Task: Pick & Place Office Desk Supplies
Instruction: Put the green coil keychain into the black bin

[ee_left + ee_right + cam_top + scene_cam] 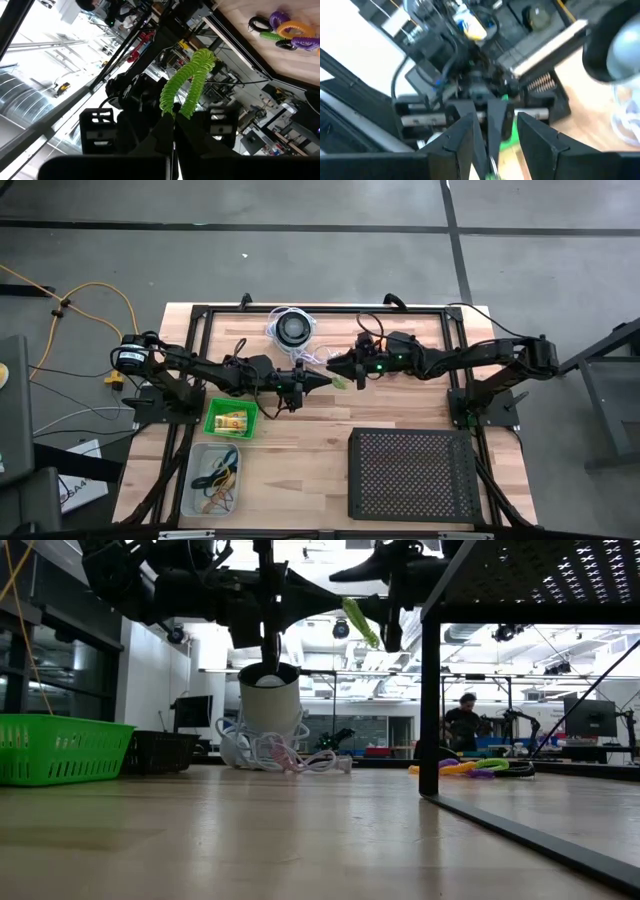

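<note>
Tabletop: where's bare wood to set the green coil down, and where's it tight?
Free: the strip between the green bin and the black perforated tray, and the wood in front of it beside the clear bin. Crowded: mid-table, where both arms meet over the green coil, near the corded black disc.

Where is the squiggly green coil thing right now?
The green coil is up in the air over the middle of the table, pinched by the left gripper, with the open right gripper facing it.
</note>
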`<state>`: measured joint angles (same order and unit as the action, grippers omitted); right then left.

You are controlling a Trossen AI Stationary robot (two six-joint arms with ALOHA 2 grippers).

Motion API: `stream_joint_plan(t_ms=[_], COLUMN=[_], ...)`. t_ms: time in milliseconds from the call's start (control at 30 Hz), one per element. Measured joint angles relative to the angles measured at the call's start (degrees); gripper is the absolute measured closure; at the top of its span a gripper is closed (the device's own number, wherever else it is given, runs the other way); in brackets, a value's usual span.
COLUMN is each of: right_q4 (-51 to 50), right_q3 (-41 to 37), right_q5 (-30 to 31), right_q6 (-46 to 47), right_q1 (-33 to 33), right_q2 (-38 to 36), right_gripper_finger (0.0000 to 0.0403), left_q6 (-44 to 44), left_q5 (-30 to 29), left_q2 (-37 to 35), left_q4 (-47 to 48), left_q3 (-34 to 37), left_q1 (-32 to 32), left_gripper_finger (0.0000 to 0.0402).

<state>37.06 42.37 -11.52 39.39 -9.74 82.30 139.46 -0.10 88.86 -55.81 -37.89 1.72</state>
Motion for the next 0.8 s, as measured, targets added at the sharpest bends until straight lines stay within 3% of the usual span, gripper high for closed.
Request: stream_joint_plan(t_ms=[267, 467, 633, 800], right_q4=[2.3, 2.3, 2.2, 2.2], right_q3=[0.0, 0.0, 0.0, 0.0], right_q5=[4.1, 9.2, 13.8, 14.6], right_q6=[-0.7, -2.1, -2.2, -2.2], right_q1=[-0.5, -0.8, -0.8, -0.8], right_q2=[0.0, 0.0, 0.0, 0.0], right_gripper_finger=[0.0264, 0.0264, 0.0264, 0.0264], left_q6=[-2.8, -19.5, -31.9, -34.6], left_q5=[0.0, -0.7, -14.0, -24.8], left_q2=[0.0, 0.0, 0.0, 0.0], left_q4=[0.0, -0.4, -0.4, -0.3], left_q3=[0.0, 0.0, 0.0, 0.0], left_q1=[0.0, 0.0, -1.4, -3.3], left_gripper_finger=[0.0401, 0.0401, 0.0401, 0.0401])
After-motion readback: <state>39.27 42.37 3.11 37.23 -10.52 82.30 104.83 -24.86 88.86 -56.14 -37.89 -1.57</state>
